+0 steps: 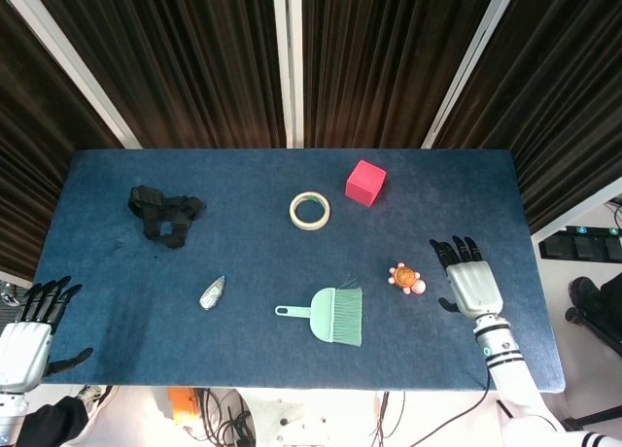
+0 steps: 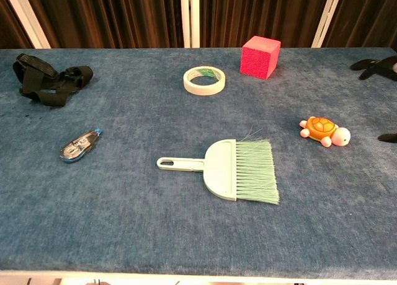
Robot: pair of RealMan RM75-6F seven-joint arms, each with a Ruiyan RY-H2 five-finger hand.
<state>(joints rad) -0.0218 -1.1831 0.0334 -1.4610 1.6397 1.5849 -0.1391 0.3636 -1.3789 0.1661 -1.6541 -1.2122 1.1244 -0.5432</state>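
Above the table's (image 1: 117, 369) right edge, the right hand (image 1: 470, 284) hovers with fingers spread, empty, just beside the toy turtle (image 1: 407, 278), which lies flat and free. The left hand (image 1: 27, 340), also spread, waits off the near-left corner.

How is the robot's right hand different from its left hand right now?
The right hand is over the blue table, beside the orange toy turtle; the left hand sits off the table's corner, nearest the black strap. Both are open, fingers spread, holding nothing.
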